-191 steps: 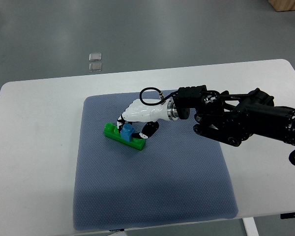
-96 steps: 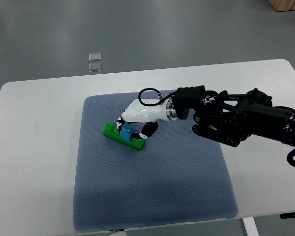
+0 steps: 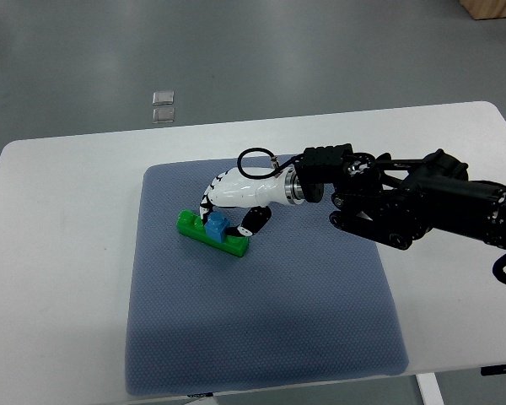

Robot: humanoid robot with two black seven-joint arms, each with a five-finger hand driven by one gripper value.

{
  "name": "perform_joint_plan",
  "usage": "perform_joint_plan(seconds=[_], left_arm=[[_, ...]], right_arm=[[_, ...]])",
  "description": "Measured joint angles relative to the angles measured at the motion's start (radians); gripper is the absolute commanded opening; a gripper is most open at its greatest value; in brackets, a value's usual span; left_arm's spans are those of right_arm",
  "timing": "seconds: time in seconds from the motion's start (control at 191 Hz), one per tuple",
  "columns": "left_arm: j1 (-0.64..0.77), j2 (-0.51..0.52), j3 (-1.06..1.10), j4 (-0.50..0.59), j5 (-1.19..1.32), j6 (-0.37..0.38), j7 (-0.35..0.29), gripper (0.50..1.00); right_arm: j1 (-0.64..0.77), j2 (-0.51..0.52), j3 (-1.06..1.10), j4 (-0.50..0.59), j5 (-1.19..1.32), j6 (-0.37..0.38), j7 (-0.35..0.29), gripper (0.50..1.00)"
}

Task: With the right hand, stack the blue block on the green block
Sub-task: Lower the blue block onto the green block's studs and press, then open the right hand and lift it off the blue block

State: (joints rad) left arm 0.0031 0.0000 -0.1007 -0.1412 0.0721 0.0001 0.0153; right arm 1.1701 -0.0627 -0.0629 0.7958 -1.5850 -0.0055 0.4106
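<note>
my right hand (image 3: pixel 236 198) reaches in from the right over the blue-grey mat (image 3: pixel 261 337), its white fingers (image 3: pixel 255 221) curled down around the blue block (image 3: pixel 217 225). whether they truly pinch it or only flank it, i cannot tell. the blue block sits on top of the green block (image 3: pixel 209 234), which lies flat on the mat's far left part, tilted diagonally. one blue block, one green block, nothing else on the mat. the mat lies on the white table (image 3: pixel 59 278), with bare mat wide open toward the near edge and to the right of the blocks. two small clear squares (image 3: pixel 163 105) lie on the floor beyond the table's far edge.
</note>
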Motion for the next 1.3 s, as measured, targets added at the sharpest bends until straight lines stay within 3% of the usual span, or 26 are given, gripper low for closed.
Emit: perform_joint_plan(seconds=[1.302], left_arm=[[0.000,0.000,0.000,0.000,0.000,0.000,0.000,1.000]], right_arm=[[0.057,-0.017,0.003,0.002,0.003,0.016,0.006,0.907]])
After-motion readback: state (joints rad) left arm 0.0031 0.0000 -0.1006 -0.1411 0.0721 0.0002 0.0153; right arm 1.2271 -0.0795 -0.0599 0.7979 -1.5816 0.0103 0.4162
